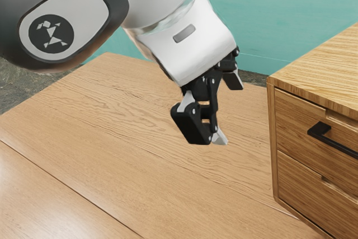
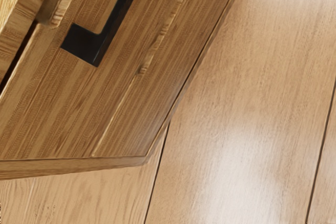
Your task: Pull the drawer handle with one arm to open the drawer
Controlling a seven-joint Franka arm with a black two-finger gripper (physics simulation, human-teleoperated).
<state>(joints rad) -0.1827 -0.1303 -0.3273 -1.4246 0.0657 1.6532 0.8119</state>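
Above the table (image 1: 100,116), my claw (image 1: 208,134) hangs spread and empty, well apart from the cabinet (image 1: 324,65) at the exterior view's right. On the upper drawer (image 1: 302,132) sits the black drawer handle (image 1: 331,138), untouched, with the drawer front apparently flush with the cabinet. By my reading nothing is done yet: the reach, the grasp and the pull all remain

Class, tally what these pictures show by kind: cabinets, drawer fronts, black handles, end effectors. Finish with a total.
Cabinet: 1
Drawer fronts: 2
Black handle: 1
End effector: 1
Total: 5
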